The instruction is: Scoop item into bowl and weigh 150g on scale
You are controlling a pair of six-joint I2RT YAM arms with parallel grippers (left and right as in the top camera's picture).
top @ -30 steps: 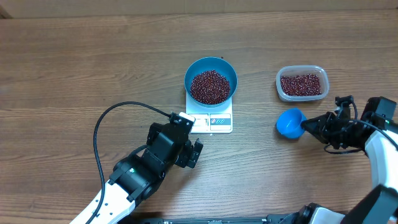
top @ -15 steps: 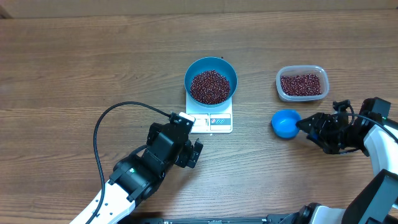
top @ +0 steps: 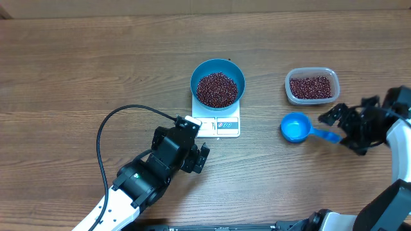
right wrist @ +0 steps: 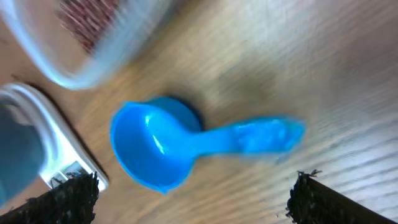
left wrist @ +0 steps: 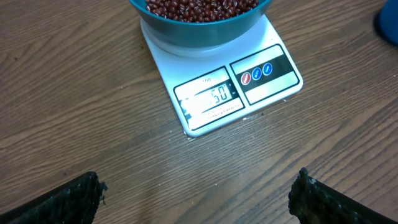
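From overhead, the blue bowl [top: 218, 65] stands on the white scale [top: 217, 126] near the middle of the counter [top: 96, 58], with beans [top: 216, 88] heaped inside it. A clear tub [top: 287, 87], to the right and apart from the scale, holds more beans. Below the tub a blue scoop [top: 296, 127] lies on the wood, cup to the left and handle pointing right. The right pincer [top: 338, 131] is at the handle's end, its jaws spread wide on either side of the handle and not clamped on it. The left pincer [top: 196, 138] sits just below and left of the scale's front edge, jaws wide apart and holding nothing.

In the left wrist view, the scale's display panel lies ahead of the two dark fingertips [left wrist: 81, 194], centred between them and apart from them. The bowl sits on the platform behind the panel. The last digits look like 50; the rest is unclear.

The right wrist view is blurred. The scoop lies flat on the counter ahead of the fingertips [right wrist: 314, 194], in line with the gap between them, touching neither. The tub is at upper left, and a corner of the scale is at the left edge.
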